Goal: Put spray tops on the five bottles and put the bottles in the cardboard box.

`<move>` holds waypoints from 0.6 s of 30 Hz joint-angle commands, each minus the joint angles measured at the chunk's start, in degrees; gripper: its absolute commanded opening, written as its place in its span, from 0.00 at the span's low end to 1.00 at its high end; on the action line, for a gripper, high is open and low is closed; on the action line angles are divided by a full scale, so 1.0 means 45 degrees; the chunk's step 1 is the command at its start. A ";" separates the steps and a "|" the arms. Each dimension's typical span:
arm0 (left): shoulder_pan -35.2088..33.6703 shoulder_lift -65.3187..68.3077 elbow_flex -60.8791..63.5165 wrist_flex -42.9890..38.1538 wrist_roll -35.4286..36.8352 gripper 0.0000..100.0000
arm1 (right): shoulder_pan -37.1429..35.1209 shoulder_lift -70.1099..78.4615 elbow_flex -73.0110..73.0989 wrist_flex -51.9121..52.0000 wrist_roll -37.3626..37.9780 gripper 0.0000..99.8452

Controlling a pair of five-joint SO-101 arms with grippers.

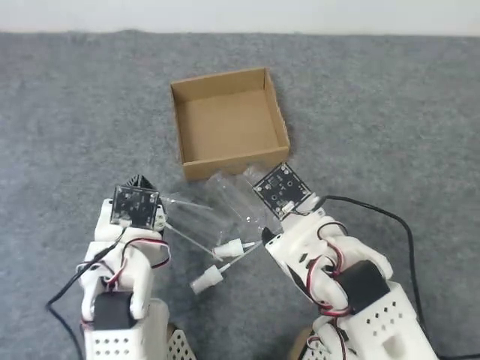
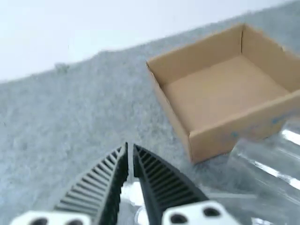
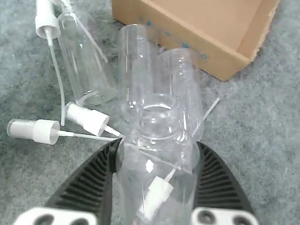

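There is one cardboard box [image 1: 229,120] at the upper middle of the high view, four clear bottles [image 3: 84,61] [image 3: 133,61] [image 3: 185,79] [image 3: 154,164] that can be made out just below it, four white spray tops [image 3: 44,18] [image 3: 86,117] [image 3: 33,130] [image 3: 154,199] among them, and two robot arms [image 1: 124,277] [image 1: 337,262] at lower left and lower right.

worktop [image 1: 390,112]: grey felt-like cover | cardboard box [image 1: 225,166]: open, upright, far middle | clear bottles [image 3: 86,65]: on their sides, close to the box's near wall | two white spray tops [image 1: 229,247]: loose, just beside the bottles, dip tubes attached
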 commanded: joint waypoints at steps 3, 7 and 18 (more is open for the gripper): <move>0.0137 -0.0098 -0.2315 0.1231 -0.0078 0.02 | 0.0186 -0.0400 -0.0156 -0.0303 -0.0117 0.12; 0.0352 -0.0098 -0.2803 0.1582 -0.0078 0.02 | 0.0186 -0.0400 -0.0156 -0.0322 -0.0469 0.12; 0.1465 -0.0078 -0.4347 0.2247 0.0527 0.01 | 0.0459 -0.0400 -0.0137 -0.0479 -0.0606 0.12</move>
